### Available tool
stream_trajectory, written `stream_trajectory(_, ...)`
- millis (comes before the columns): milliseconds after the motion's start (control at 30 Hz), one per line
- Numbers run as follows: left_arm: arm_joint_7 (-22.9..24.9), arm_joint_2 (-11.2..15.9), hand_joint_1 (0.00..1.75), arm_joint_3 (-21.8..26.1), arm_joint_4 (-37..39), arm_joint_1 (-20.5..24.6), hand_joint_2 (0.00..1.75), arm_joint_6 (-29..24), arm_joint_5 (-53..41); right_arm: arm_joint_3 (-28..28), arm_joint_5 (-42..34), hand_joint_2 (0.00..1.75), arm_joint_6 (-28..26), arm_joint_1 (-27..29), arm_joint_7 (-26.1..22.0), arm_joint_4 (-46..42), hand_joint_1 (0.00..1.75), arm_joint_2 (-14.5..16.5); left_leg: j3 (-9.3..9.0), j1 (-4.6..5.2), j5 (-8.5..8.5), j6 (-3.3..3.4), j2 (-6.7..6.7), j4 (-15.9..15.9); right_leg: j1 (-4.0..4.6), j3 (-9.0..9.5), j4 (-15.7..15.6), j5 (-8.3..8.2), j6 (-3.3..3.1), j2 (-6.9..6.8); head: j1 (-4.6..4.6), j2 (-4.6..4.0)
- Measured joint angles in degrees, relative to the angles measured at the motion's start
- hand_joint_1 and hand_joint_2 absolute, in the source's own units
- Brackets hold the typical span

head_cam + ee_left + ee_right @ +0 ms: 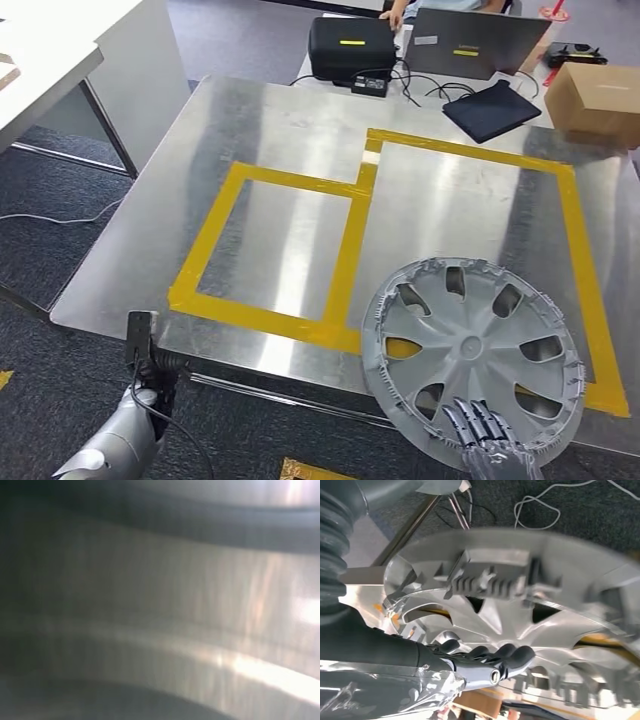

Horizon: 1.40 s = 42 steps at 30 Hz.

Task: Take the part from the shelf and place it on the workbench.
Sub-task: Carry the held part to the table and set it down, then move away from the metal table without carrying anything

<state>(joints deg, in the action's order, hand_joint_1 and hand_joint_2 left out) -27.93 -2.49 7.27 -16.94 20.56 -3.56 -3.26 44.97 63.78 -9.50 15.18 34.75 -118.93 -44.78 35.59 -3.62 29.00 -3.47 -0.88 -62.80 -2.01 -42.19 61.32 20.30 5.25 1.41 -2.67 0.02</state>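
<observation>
One part to deal with — a grey wheel cover (pixel 472 350), round, face down, resting or nearly resting on the metal worktop (pixel 302 130) at the near right corner, inside the larger yellow tape outline (pixel 573 230) but overhanging its near strip and reaching toward the worktop's front edge. No long axis to speak of, being a disc; lies nearly flat, spokes fanning from the hub, clip-toothed rim showing in the right wrist view. Gripped at the near rim by the right hand (pixel 483 430), fingers (pixel 508 655) laid together over the back and clamped on the edge — probably so as to lower the disc flat rather than drop it. Judged as the setting-down stage, release not yet made. Left hand (pixel 155 385) low beside the worktop's front edge, apparently idle; whether its fingers are apart or curled cannot be told. Beyond, a black case (pixel 351 45), a laptop (pixel 475 40), a cardboard box (pixel 596 100).
</observation>
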Motion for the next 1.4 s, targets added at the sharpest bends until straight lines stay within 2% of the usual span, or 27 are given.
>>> stream_trajectory(33, 0.0, -0.1, 0.0, 0.0, 0.0, 0.1, 0.0, 0.0, 0.0, 0.0, 0.0, 1.75, 0.0, 0.1, 0.0, 0.0, 0.0, 0.0, 0.18, 0.12, -0.31, 0.54, 0.26, 0.0, -0.04, -0.03, -0.5, -0.3, 0.22, -0.01, 0.42, -0.01)
stream_trajectory(67, 0.0, -0.1, 0.0, -0.1, 0.1, 0.2, 0.0, 0.0, 0.0, 0.1, 0.0, 1.75, 0.0, 0.1, 0.0, 0.0, 0.0, 0.0, 0.32, 0.3, -0.62, 1.08, 0.53, 0.0, -0.06, -0.3, -0.3, 0.2, 0.31, -0.17, 0.68, -0.01)
stream_trajectory(100, 0.0, -0.2, 0.0, -0.1, 0.1, 0.3, 0.0, -0.1, -0.1, 0.1, 0.0, 1.75, 0.0, 0.1, 0.0, 0.0, 0.0, 0.0, 0.48, 0.49, -0.92, 1.6, 0.8, 0.0, -0.03, -0.92, 1.2, 1.64, 0.28, -0.41, 0.91, -0.01)
stream_trajectory(133, 0.0, -0.2, 0.0, -0.1, 0.1, 0.4, 0.0, -0.1, -0.1, 0.1, 0.0, 1.75, 0.0, 0.0, 0.0, 0.1, 0.0, 0.0, 0.68, 0.71, -1.18, 2.07, 1.08, 0.1, 0.08, -1.92, 4.1, 3.9, 0.14, -0.66, 1.12, -0.02)
stream_trajectory(200, 0.1, -0.3, 0.0, -0.1, 0.1, 0.5, 0.0, -0.3, -0.1, 0.1, 0.0, 1.75, 0.0, 0.0, 0.0, 0.1, 0.0, 0.0, 1.3, 1.2, -1.62, 2.72, 1.63, 0.1, 0.39, -4.21, 12.2, 8.83, -0.26, -0.88, 1.43, -0.02)
stream_trajectory(233, 0.1, -0.3, 0.0, -0.1, 0.1, 0.6, 0.0, -0.4, -0.1, 0.1, 0.1, 1.75, 0.0, 0.0, 0.0, 0.1, 0.0, 0.0, 1.67, 1.44, -1.78, 2.92, 1.88, 0.1, 0.54, -4.74, 15.1, 10.21, -0.48, -0.88, 1.51, -0.02)
stream_trajectory(267, 0.2, -0.3, 0.0, -0.1, 0.1, 0.6, 0.0, -0.5, -0.2, 0.1, 0.1, 1.75, 0.0, 0.0, 0.0, 0.1, 0.0, 0.0, 1.97, 1.65, -1.91, 3.04, 2.07, 0.1, 0.69, -4.28, 16.2, 10.56, -0.74, -0.88, 1.54, -0.02)
stream_trajectory(300, 0.2, -0.3, 0.0, -0.1, 0.1, 0.7, 0.0, -0.6, -0.2, 0.2, 0.1, 1.75, 0.0, 0.0, 0.0, 0.1, 0.0, 0.0, 2.18, 1.78, -2.01, 3.05, 2.21, 0.1, 0.85, -2.71, 15.0, 9.92, -1.04, -0.88, 1.54, -0.02)
stream_trajectory(333, 0.3, -0.2, 0.0, -0.1, 0.1, 0.7, 0.0, -0.8, -0.2, 0.2, 0.1, 1.75, 0.0, 0.0, 0.0, 0.1, 0.0, 0.0, 2.28, 1.85, -2.11, 3.02, 2.31, 0.1, 1.01, -0.09, 11.7, 8.7, -1.36, -0.87, 1.54, -0.02)
stream_trajectory(400, 0.5, -0.1, 0.0, 0.0, 0.1, 0.8, 0.0, -1.1, -0.2, 0.1, 0.1, 1.75, 0.0, 0.0, 0.2, 0.0, 0.0, 0.0, 2.53, 1.86, -2.41, 2.64, 2.53, 0.2, 1.37, 4.89, 4.5, 7.86, -1.7, -0.68, 1.51, -0.02)
stream_trajectory(433, 0.5, 0.0, 0.0, 0.1, 0.1, 0.8, 0.0, -1.1, -0.2, 0.1, 0.1, 1.75, 0.0, 0.1, 0.4, 0.0, 0.0, 0.0, 2.7, 1.81, -2.72, 2.31, 2.61, 0.2, 1.58, 6.38, 2.1, 7.95, -1.71, -0.63, 1.49, -0.02)
stream_trajectory(467, 0.5, 0.1, 0.0, 0.3, 0.1, 0.8, 0.0, -1.2, -0.1, 0.1, 0.1, 1.75, 0.0, 0.2, 0.6, -0.1, 0.0, 0.0, 2.88, 1.74, -3.07, 1.94, 2.65, 0.4, 1.82, 6.87, 1.1, 8.33, -1.64, -0.62, 1.47, -0.02)
stream_trajectory(500, 0.6, 0.2, 0.0, 0.4, 0.1, 0.7, 0.0, -1.2, 0.1, 0.2, 0.2, 1.75, 0.0, 0.4, 0.9, -0.1, 0.0, 0.0, 3.07, 1.7, -3.39, 1.73, 2.6, 0.4, 1.97, 7.02, 0.5, 8.12, -1.45, -0.74, 1.45, -0.02)
stream_trajectory(600, 0.6, 0.1, 0.0, 0.8, 0.1, 0.5, 0.0, -0.8, 0.8, 0.3, 0.6, 1.75, 0.1, 0.6, 1.2, -0.2, 0.0, 0.0, 3.52, 1.62, -4.33, 2.11, 2.3, 1.0, 1.96, 6.36, -0.1, 7.42, -1.11, -0.99, 1.37, -0.02)
stream_trajectory(633, 0.6, 0.1, 0.0, 1.0, 0.1, 0.4, 0.0, -0.5, 1.1, 0.4, 0.7, 1.75, 0.0, 0.6, 1.3, -0.2, 0.0, 0.0, 3.68, 1.62, -4.66, 2.16, 2.28, 1.4, 2.01, 6.07, -0.1, 7.28, -1.25, -1.0, 1.35, -0.02)
stream_trajectory(833, 0.2, 0.0, 0.0, 1.7, 0.1, -0.1, 0.0, 1.5, 2.6, 0.7, 0.9, 1.75, -0.5, 0.7, 1.5, -0.4, 0.0, 0.0, 4.94, 1.55, -6.12, 1.22, 2.27, 2.5, 2.29, 4.32, 0.0, 6.29, -2.12, -1.06, 1.39, -0.02)
stream_trajectory(967, -0.1, -0.2, 0.0, 2.1, 0.2, -0.5, 0.0, 1.8, 2.7, 1.0, 1.2, 1.75, -0.6, 1.0, 1.6, -0.5, 0.0, 0.0, 5.1, 1.41, -6.43, 0.97, 2.32, 2.6, 2.48, 4.18, -0.2, 5.93, -2.45, -1.02, 1.4, -0.02)
stream_trajectory(1400, -0.1, -1.0, 0.0, 2.2, 0.2, -0.6, 0.0, 1.9, 1.8, 1.4, 0.1, 1.75, -0.7, 1.7, 1.9, -1.4, 0.0, -0.1, 6.6, 1.39, -7.87, 1.13, 2.26, 2.7, 2.51, 2.78, -0.4, 4.48, -2.39, -1.12, 1.41, -0.02)
